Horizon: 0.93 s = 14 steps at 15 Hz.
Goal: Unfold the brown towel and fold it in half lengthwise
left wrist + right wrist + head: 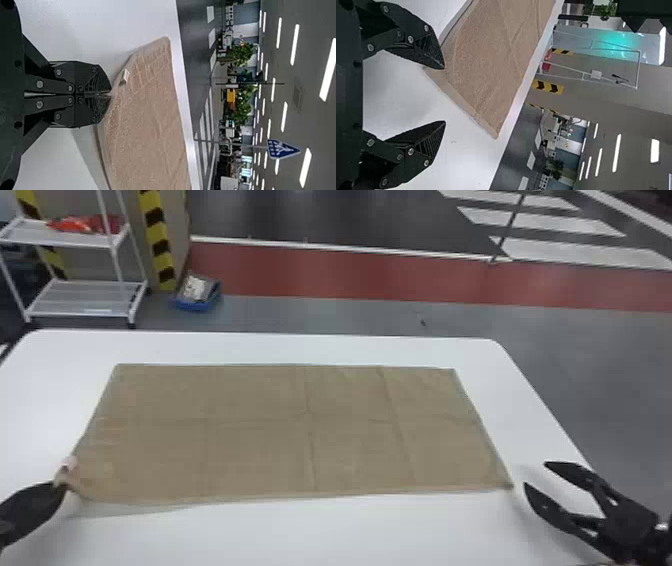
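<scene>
The brown towel point(260, 430) lies spread as a wide rectangle on the white table, with crease lines across it. At its near left corner my left gripper point(61, 486) is shut on the towel, and that corner is slightly raised. In the left wrist view, the left gripper point(110, 94) has its tips together on the edge of the towel point(146, 114), beside a small pale tag point(125, 76). Just right of the near right corner, my right gripper point(535, 474) stands open. In the right wrist view, the right gripper point(445, 95) has nothing between its fingers, close to the towel's corner point(433, 73).
The white table point(300, 535) extends around the towel on all sides. Beyond its far edge stand a white wire shelf point(85, 297) at the left and a blue bin point(197, 292) on the floor.
</scene>
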Each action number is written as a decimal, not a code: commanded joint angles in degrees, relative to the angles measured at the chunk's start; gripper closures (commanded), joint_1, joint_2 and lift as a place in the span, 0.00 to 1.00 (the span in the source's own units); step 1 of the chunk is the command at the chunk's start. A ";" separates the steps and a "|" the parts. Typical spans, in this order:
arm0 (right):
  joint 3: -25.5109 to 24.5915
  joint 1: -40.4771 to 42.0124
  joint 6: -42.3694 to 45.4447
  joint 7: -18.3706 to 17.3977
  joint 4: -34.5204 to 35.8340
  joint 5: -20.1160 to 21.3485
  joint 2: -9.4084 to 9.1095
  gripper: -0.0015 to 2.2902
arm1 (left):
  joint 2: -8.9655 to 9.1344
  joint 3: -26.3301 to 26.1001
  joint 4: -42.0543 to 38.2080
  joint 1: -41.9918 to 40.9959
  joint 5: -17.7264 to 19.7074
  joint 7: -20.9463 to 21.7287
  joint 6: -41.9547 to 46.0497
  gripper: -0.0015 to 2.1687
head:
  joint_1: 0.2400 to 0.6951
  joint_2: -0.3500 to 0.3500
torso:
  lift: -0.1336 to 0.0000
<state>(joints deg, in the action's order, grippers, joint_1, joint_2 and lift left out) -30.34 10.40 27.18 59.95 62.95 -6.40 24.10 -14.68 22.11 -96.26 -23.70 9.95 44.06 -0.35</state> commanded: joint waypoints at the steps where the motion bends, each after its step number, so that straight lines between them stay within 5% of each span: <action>1: 0.37 -0.82 0.28 0.79 -2.05 -0.54 -0.02 0.20 | 0.00 -0.40 0.28 0.23 -0.02 -0.11 0.21 0.62 | 1.00 0.26 | 0.07; 14: 2.65 -2.75 1.16 -0.09 -4.33 2.62 0.25 0.26 | -0.09 -0.49 0.46 0.50 -0.11 0.24 0.21 0.62 | 1.00 0.28 | 0.07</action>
<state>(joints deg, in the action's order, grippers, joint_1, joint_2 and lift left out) -27.99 7.72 28.63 59.89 58.70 -4.14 24.35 -14.76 21.61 -95.78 -23.11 9.84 44.30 -0.12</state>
